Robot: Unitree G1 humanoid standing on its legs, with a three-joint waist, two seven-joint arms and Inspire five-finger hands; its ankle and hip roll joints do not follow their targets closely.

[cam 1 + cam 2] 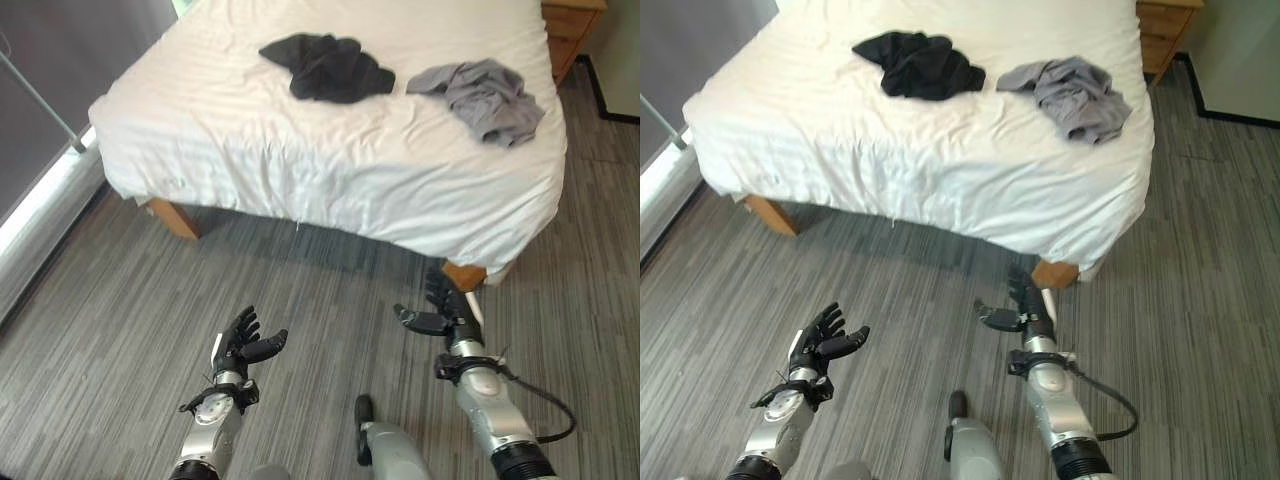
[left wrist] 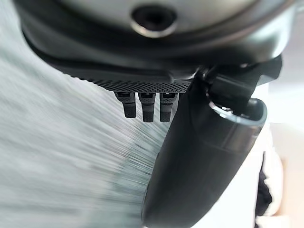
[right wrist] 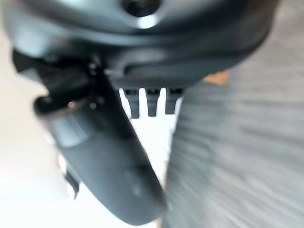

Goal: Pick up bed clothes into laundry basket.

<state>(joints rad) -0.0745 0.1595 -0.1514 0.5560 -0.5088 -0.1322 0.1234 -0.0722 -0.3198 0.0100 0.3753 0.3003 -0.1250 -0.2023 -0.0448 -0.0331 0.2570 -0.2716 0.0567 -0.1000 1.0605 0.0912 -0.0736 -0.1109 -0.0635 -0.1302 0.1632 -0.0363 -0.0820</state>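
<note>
Hovering over bare floor (image 1: 120, 300) short of bed (image 1: 330, 190) edge, left hand (image 1: 240, 345), right hand (image 1: 440, 312), fingers apart, empty

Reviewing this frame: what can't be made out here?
- Black garment and grey garment: crumpled, so their type is unclear in the eye views.
- Bed: far end cut off by the edge.
- Floor: blurred in both wrist views.
- Left hand and right hand hold nothing.

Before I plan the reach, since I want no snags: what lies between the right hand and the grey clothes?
In the left eye view, between right hand and grey clothes: a little floor and the wooden bed leg, then white sheet.
</note>
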